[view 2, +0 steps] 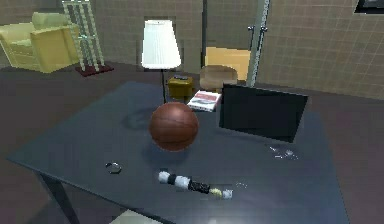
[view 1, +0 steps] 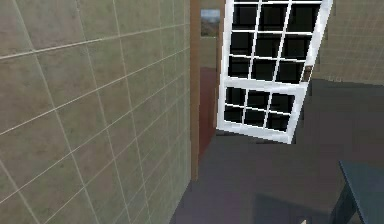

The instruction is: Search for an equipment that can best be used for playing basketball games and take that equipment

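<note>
The basketball [view 2: 174, 126], a round brown-orange ball, sits near the middle of the dark table [view 2: 70, 140] in the arm side view, just in front of a lamp [view 2: 160, 45] with a white shade. A dark open laptop [view 2: 263, 110] stands to its right, apart from it, and a slim rod-like object [view 2: 195, 184], perhaps a pen, lies near the table's front edge. A yellow armchair [view 2: 38, 42] stands far left. The forward view shows a tiled wall [view 1: 90, 110] and a white paned door [view 1: 268, 65]. The gripper's state cannot be told.
</note>
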